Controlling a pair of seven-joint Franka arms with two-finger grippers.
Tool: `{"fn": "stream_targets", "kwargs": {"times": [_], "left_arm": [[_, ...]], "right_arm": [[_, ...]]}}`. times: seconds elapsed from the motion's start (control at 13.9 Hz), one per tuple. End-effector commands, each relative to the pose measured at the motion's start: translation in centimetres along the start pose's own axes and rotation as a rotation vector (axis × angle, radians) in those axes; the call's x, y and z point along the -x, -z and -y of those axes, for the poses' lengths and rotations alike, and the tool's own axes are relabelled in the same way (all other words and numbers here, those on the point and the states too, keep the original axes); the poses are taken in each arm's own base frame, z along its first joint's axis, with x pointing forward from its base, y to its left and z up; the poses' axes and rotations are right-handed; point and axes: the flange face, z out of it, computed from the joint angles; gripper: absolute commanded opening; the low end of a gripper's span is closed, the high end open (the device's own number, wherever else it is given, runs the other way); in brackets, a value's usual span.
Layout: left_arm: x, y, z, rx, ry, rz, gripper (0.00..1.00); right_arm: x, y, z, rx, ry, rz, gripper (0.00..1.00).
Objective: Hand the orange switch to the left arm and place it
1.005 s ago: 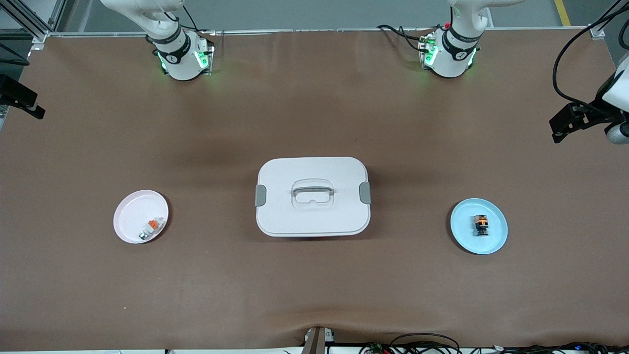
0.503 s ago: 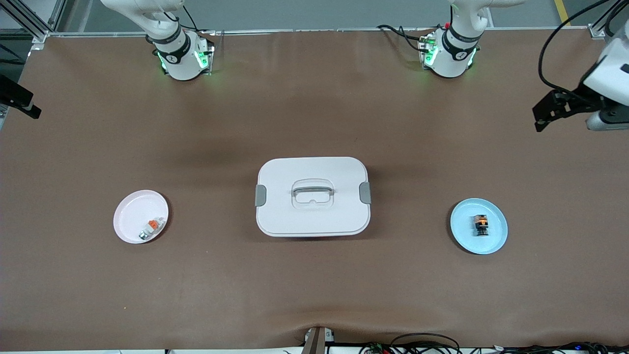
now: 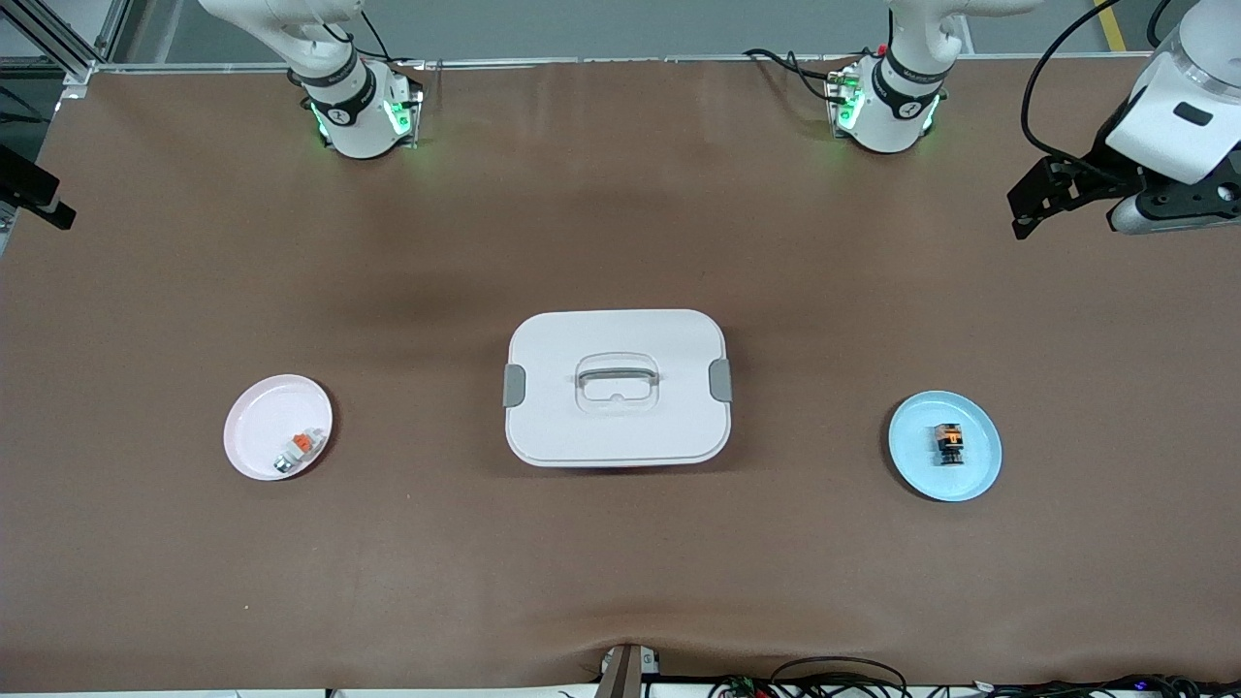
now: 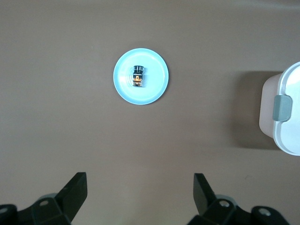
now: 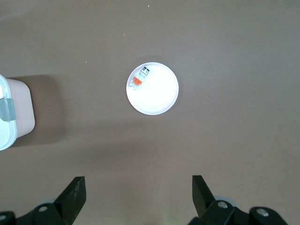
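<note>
Compared with one second before, the left gripper point(image 3: 1030, 206) has moved along the left arm's end of the table: it was lower in the front view and more at the edge of the picture, and now it stands higher and more inward, with more of the white wrist showing. The right gripper point(image 3: 39, 199) has changed only a little; it shows as a dark piece at the right arm's end of the table, slightly less of it than before. The things on the table have not moved.

A black-and-orange piece point(image 3: 949, 442) lies on the blue plate point(image 3: 979, 475), toward the left arm's end of the table. The left gripper is up in the air over bare brown table, well apart from this plate, and holds nothing. In the left wrist view its fingers point(image 4: 75, 192) stand wide apart, and the black-and-orange piece point(image 4: 138, 76) on the blue plate point(image 4: 157, 91) is seen between them but far off.

The box point(image 3: 617, 386) stands closed in the middle of the table, between the blue plate and the pink plate point(image 3: 254, 417). On the pink plate lies the orange switch, a small white-and-grey piece with an orange tab point(image 3: 296, 450). The right gripper point(image 5: 136, 194) is also wide open and empty, over bare table well apart from the pink plate.
</note>
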Motion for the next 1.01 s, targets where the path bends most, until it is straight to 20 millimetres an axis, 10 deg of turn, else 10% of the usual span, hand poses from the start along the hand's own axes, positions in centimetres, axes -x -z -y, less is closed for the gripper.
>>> {"fn": "stream_targets", "kwargs": {"times": [0.0, 0.93], "left_arm": [[1.0, 0.3, 0.2, 0.016, 0.014, 0.015, 1.0], [-0.3, -0.8, 3.2, 0.093, 0.017, 0.044, 1.0]], "right_arm": [[0.1, 0.2, -0.5, 0.011, -0.012, 0.005, 1.0], [0.1, 0.4, 0.2, 0.05, 0.007, 0.005, 1.0]]}}
